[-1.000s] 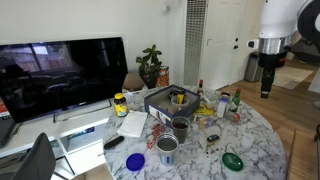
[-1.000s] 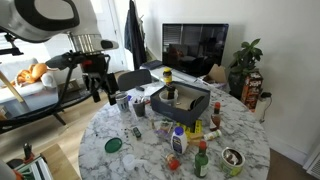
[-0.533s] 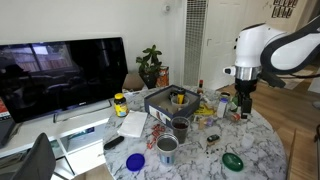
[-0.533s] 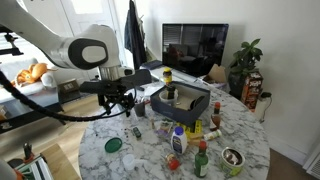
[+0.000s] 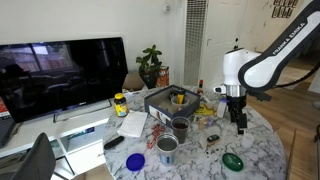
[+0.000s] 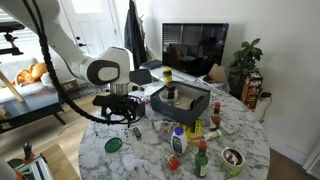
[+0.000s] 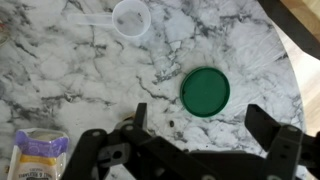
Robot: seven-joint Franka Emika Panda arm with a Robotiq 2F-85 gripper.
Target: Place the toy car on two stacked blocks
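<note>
The gripper (image 7: pixel 200 118) hangs over the marble table (image 7: pixel 80 70) with its jaws spread wide and nothing between them, right above a round green lid (image 7: pixel 205 92). A clear scoop (image 7: pixel 130 18) lies on the table, apart from the green lid. In an exterior view, what looks like the toy car (image 5: pixel 213 141), too small to be sure of, sits on the table near the green lid, close beside the gripper.

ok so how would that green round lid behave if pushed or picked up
The green lid lies flat and looks thin, so it probably slides on the smooth marble table, not roll. Likely light; its low edge may be awkward to pinch.
</note>
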